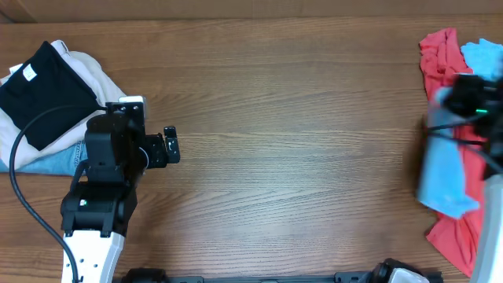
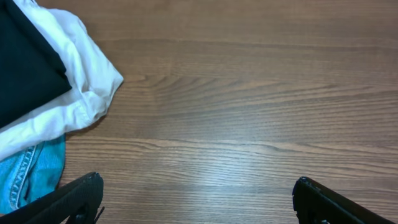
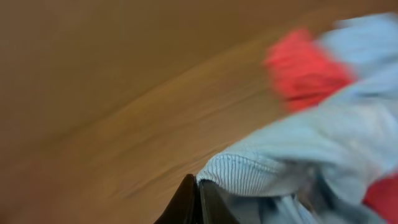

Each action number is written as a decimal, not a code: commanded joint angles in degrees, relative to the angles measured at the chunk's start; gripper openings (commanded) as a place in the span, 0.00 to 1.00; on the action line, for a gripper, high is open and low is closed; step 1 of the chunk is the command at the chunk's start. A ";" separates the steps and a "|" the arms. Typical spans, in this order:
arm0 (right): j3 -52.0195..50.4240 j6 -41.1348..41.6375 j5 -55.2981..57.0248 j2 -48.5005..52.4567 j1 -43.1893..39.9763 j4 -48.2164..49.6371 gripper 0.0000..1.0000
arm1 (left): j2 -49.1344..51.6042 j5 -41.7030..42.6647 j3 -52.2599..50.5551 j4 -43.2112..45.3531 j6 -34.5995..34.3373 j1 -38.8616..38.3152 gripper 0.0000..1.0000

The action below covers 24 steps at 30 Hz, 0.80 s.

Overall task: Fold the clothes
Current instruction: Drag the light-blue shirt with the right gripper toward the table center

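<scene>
My right gripper [image 3: 199,198] has its fingers pressed together on a ribbed edge of the light-blue T-shirt [image 3: 292,155]. The wrist view is smeared, but I can see the knit band pinched right at the tips. The rest of the blue cloth bunches just behind the fingers. In the overhead view it trails toward me from the gripper in a long fold, near the right edge of the table [image 1: 299,118]. I cannot make out any lettering on it.

The coral-red T-shirt [image 1: 440,55] lies crumpled under and around the blue one. It shows at the far end beside another bit of blue, and also at the near end by the table edge.

My left gripper [image 2: 198,183] has its jaws spread wide and holds nothing, with bare wood between the two fingers [image 2: 81,196]. It sits over the left part of the table, well apart from both T-shirts.

Just beyond its left finger is a pile. A black garment [image 2: 25,68] lies on top of a white garment [image 2: 87,87], and a blue denim piece [image 2: 31,174] pokes out from beneath them at the near side.
</scene>
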 commanded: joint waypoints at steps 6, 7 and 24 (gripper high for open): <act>1.16 -3.08 -1.73 5.75 27.28 -3.78 0.04 | 0.79 1.09 1.77 0.66 0.24 0.31 1.00; 1.16 -4.15 -1.73 7.65 30.47 -3.67 0.04 | 0.81 1.09 1.77 0.61 0.24 0.31 1.00; 1.29 -4.94 5.40 24.17 49.16 30.84 0.34 | 0.85 1.40 1.77 2.12 0.22 0.31 1.00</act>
